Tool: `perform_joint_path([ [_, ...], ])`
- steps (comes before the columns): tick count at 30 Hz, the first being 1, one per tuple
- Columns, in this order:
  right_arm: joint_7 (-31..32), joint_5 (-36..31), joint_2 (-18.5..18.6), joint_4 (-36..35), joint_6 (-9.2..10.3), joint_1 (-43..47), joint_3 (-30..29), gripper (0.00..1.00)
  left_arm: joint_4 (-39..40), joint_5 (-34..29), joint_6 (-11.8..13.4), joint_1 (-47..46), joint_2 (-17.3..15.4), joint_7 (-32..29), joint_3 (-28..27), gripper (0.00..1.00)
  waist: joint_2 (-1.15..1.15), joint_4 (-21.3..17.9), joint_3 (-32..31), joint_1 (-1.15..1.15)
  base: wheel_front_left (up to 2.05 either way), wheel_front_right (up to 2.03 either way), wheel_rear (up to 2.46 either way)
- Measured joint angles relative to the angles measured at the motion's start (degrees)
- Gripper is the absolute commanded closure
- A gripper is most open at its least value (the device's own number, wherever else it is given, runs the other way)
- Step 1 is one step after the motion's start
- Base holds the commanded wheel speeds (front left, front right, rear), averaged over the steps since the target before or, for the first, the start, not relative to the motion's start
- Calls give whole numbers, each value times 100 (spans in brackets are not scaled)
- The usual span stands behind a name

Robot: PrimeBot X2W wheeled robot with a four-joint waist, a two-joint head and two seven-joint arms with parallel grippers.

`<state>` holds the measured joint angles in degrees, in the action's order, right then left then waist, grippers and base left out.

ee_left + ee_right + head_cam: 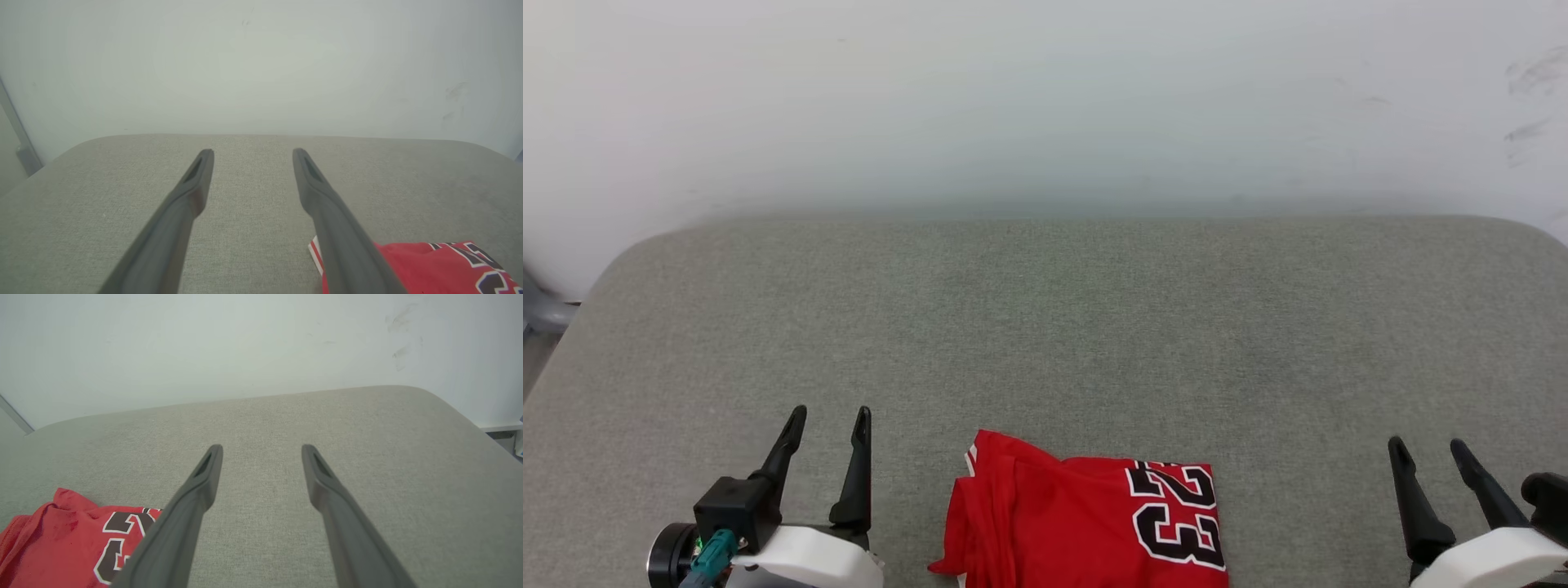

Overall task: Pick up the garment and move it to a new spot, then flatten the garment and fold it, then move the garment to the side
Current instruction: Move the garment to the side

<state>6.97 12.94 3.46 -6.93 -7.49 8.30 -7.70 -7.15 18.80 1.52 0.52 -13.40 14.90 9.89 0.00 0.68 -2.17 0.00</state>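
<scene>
As seen from the head, the garment (1086,523) is found bunched at the near edge of the grey padded surface (1045,327), between the left gripper (832,412) and the right gripper (1427,445), both spread open, empty, clear of it. From the left wrist, red cloth is seen right of the parted fingers; from the right wrist, left of them. Soft, light, limp fabric is judged; a pinch at the rumpled far-left corner is advised.

Grey-green fabric cushion (1045,327) with rounded corners, pale scuffed wall (1045,98) behind, soft even light
</scene>
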Motion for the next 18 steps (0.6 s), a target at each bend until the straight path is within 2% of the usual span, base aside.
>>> perform_joint_path([
  [3, 423, 357, 153, 302, 0, 13, -191, 0, 94, -44, -60, -93, 79, 7, -48, 0, 0, 90, 57, 0, 0, 0, 0],
  [8, 1299, 990, 346, 664, 0, 57, -97, 0, 163, -155, -170, -201, 183, 8, -94, 0, 0, 252, 204, 0, 0, 0, 0],
  [14, 2330, 1882, 402, 873, -1, -21, 491, 0, 232, -264, -307, -384, 330, 8, -190, 0, 0, 421, 518, 0, 0, 0, 0],
  [18, 2702, 2441, 408, 1034, 0, -233, 815, 0, 245, -335, -415, -559, 423, 8, -278, 0, 0, 535, 761, 0, 0, 0, 0],
])
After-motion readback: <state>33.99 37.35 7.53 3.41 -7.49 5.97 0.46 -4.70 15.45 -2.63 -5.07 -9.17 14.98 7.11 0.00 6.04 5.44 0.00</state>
